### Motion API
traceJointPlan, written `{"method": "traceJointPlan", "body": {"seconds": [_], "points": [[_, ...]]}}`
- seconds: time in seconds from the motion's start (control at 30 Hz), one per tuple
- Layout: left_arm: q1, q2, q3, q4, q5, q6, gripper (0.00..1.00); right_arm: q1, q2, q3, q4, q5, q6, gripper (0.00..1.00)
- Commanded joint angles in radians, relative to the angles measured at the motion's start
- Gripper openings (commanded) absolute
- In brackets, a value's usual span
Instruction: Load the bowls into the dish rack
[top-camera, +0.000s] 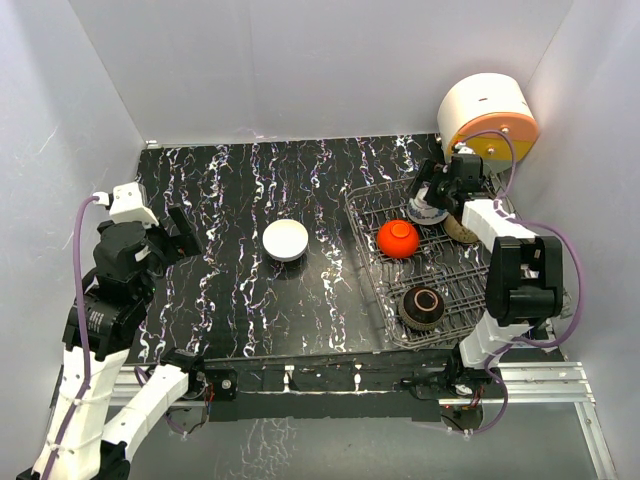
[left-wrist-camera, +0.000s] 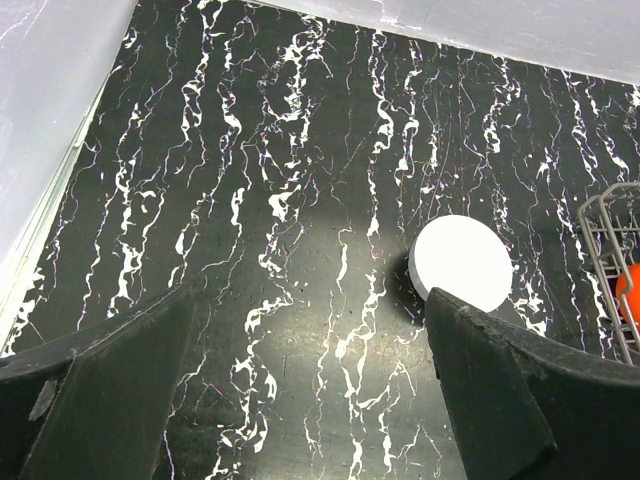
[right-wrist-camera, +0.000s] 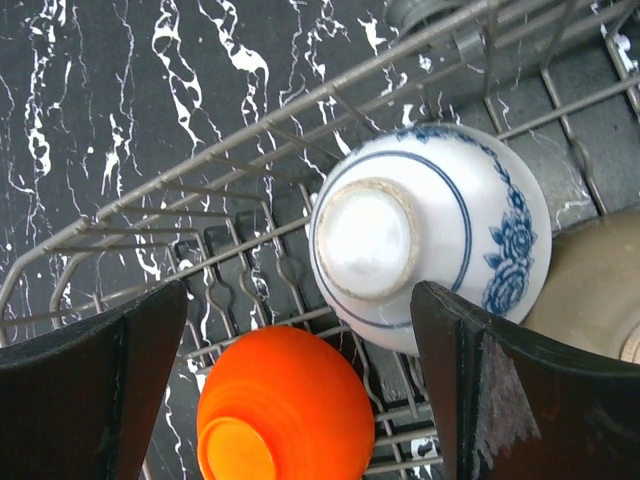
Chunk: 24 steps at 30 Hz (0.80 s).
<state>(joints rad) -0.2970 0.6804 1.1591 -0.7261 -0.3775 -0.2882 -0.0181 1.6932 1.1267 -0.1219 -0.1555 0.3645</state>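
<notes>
The grey wire dish rack (top-camera: 375, 262) lies at the right of the table. In it rest, upside down, the red-orange bowl (top-camera: 398, 239), the dark bowl (top-camera: 422, 307), the blue-and-white bowl (top-camera: 428, 213) and the tan bowl (top-camera: 463, 229), which the right arm partly hides. My right gripper (top-camera: 432, 194) hovers open over the rack's far end. In the right wrist view it (right-wrist-camera: 300, 300) stands above the blue-and-white bowl (right-wrist-camera: 430, 235) and red-orange bowl (right-wrist-camera: 285, 410), holding nothing. The white bowl (top-camera: 286, 240) sits upright on the table mid-way. My left gripper (top-camera: 180, 236) is open and empty, left of the white bowl (left-wrist-camera: 462, 262).
A big white-orange-yellow drum container (top-camera: 487, 115) stands at the back right corner behind the rack. White walls close in the table on three sides. The rack's corner (left-wrist-camera: 608, 215) shows at the right edge of the left wrist view. The black marbled tabletop (top-camera: 230, 180) lies between the left gripper and rack.
</notes>
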Motion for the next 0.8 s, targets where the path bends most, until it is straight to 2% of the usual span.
{"method": "traceJointPlan", "body": {"seconds": [0.0,0.2,0.33,0.53,0.77], "points": [[-0.004,0.005,0.003,0.002,-0.014,0.009,0.97,-0.002,-0.071,-0.037,-0.013,0.047,-0.003,0.99],[-0.004,0.010,-0.006,0.011,0.003,0.005,0.97,0.009,-0.182,-0.018,-0.123,0.096,-0.024,0.99],[-0.004,0.015,-0.006,0.012,0.009,0.004,0.97,0.105,-0.224,-0.018,-0.186,0.146,-0.065,0.99],[-0.004,0.016,0.001,0.002,0.023,-0.012,0.97,0.282,-0.195,-0.017,-0.284,0.288,-0.105,0.99],[-0.004,0.030,0.034,-0.047,-0.002,-0.009,0.97,0.305,-0.171,-0.036,-0.268,0.337,-0.115,0.99]]}}
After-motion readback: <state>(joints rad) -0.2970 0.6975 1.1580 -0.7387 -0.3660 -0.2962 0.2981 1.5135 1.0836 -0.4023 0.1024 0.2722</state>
